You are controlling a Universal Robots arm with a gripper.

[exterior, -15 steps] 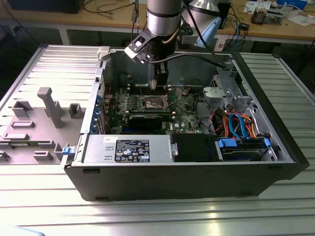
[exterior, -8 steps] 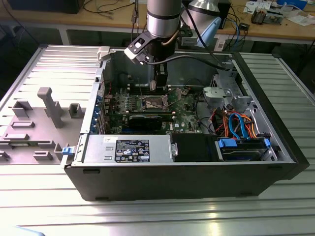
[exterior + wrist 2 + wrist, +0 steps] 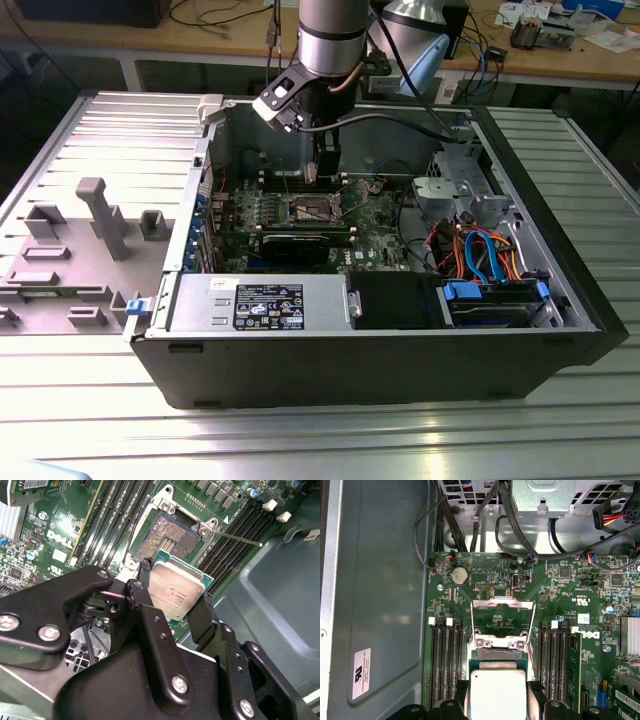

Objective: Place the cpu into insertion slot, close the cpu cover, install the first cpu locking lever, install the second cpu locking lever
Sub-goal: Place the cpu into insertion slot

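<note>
My gripper (image 3: 174,587) is shut on the cpu (image 3: 176,590), a flat square chip with a dull silver top and green edge, held by two opposite sides between black fingers (image 3: 200,617). The cpu (image 3: 498,694) hangs just above the insertion slot (image 3: 167,537), a square socket with a dark pin field and silver rim in the green board. The cpu cover (image 3: 502,614), a thin silver frame, stands swung open beyond the socket. A thin locking lever (image 3: 240,538) sticks out sideways from the socket corner. In the exterior view my gripper (image 3: 322,178) reaches down into the computer case over the insertion slot (image 3: 312,208).
Black memory slots (image 3: 107,522) flank the socket on both sides. A memory module stands upright in front of it. The power supply (image 3: 262,302), drive bay with coloured cables (image 3: 485,262) and grey case walls (image 3: 380,590) surround the board. Grey fixtures (image 3: 100,215) stand at the exterior view's left.
</note>
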